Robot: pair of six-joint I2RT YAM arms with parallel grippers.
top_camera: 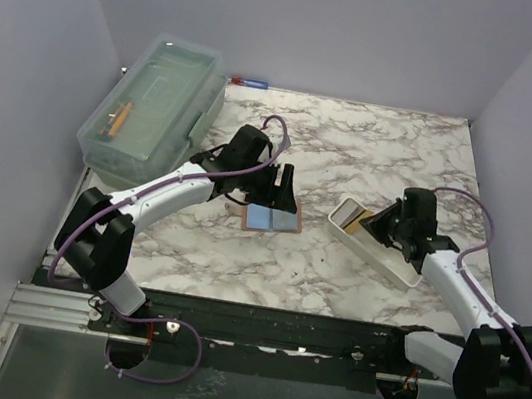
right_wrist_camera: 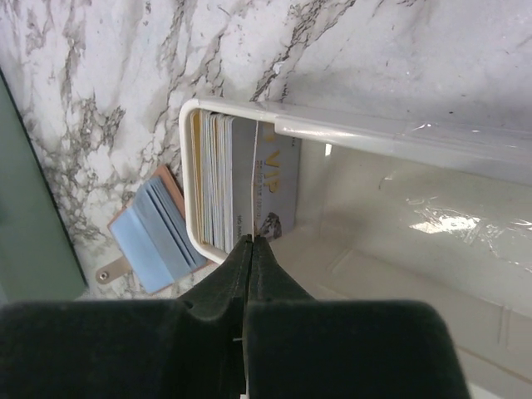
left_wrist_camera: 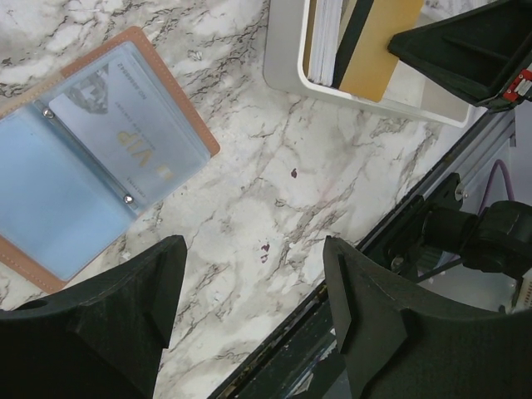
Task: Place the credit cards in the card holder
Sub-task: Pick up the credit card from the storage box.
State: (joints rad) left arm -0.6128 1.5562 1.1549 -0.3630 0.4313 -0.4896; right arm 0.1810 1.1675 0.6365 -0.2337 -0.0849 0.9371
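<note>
The card holder (top_camera: 271,220) lies open on the marble, reddish-brown outside with light blue plastic sleeves; it also shows in the left wrist view (left_wrist_camera: 91,158) and the right wrist view (right_wrist_camera: 154,237). A light blue card (left_wrist_camera: 125,141) sits in one sleeve. My left gripper (top_camera: 275,193) is open and empty well above the holder's near right side (left_wrist_camera: 249,249). My right gripper (top_camera: 384,223) is shut (right_wrist_camera: 252,241) on a card seen edge-on, beside a stack of cards (right_wrist_camera: 216,179) at the left end of the white tray (right_wrist_camera: 374,133). The card in the right fingers is tan-gold with a dark stripe (left_wrist_camera: 374,41).
A clear plastic lidded box (top_camera: 154,106) stands at the back left. A small red and blue object (top_camera: 247,82) lies at the back wall. The white tray (top_camera: 392,265) lies diagonally at the right. The black front rail (left_wrist_camera: 332,332) runs well in front of the left gripper.
</note>
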